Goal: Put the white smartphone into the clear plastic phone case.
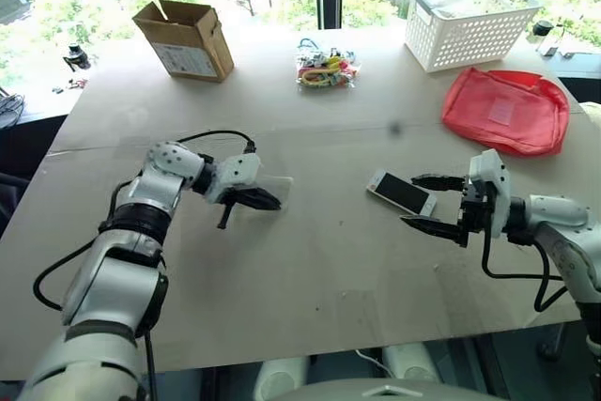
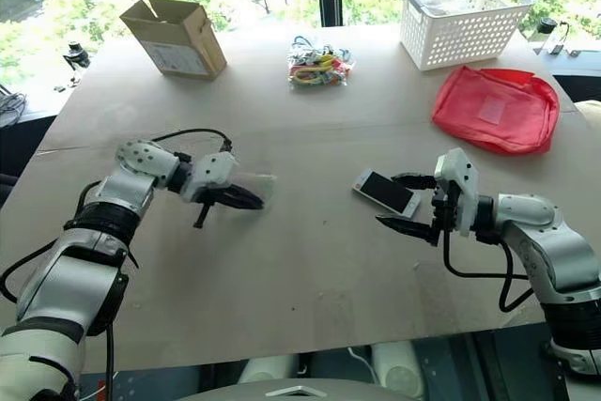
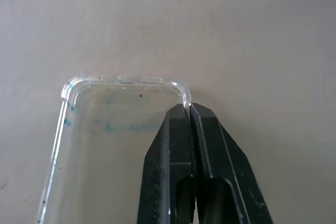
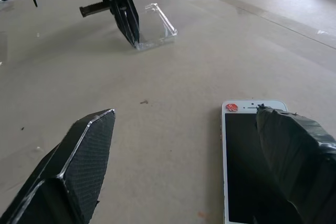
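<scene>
1 white smartphone (image 1: 401,192), 1 clear plastic phone case (image 3: 105,129), 2 grippers.

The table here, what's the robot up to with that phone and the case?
It is getting a phone into a clear case. The left claw is shut on a corner edge of the case, which sits on the table. The right claw is open beside the phone, one finger over its screen, not gripping it. The phone lies flat, screen up, apart from the case, so it is not yet in.
</scene>
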